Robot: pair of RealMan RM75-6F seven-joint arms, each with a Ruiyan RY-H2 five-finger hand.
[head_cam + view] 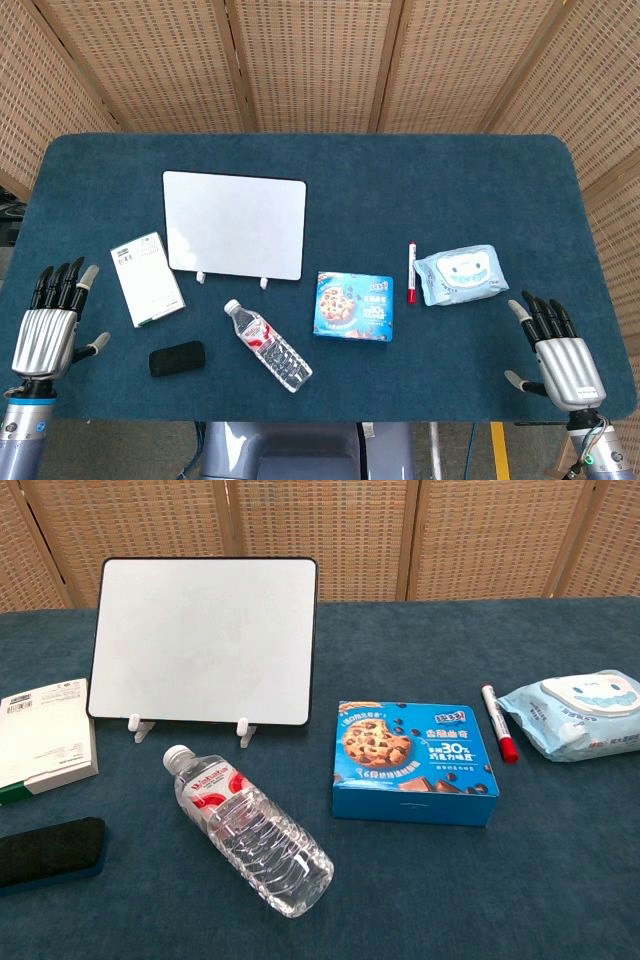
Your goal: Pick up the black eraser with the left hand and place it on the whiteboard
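Silver left hand [45, 325] and right hand [560, 355], spread and empty, appear only overhead.

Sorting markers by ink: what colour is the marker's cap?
Red, on a white marker; clearest in the chest view.

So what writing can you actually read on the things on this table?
"30%": on the blue cookie box, beside Chinese characters too small to make out.
Water bottle: red label, lettering too blurred.
Wet wipes pack: print too small.
White-and-green box: print unreadable.
Red marker, whiteboard, black eraser: no text visible.
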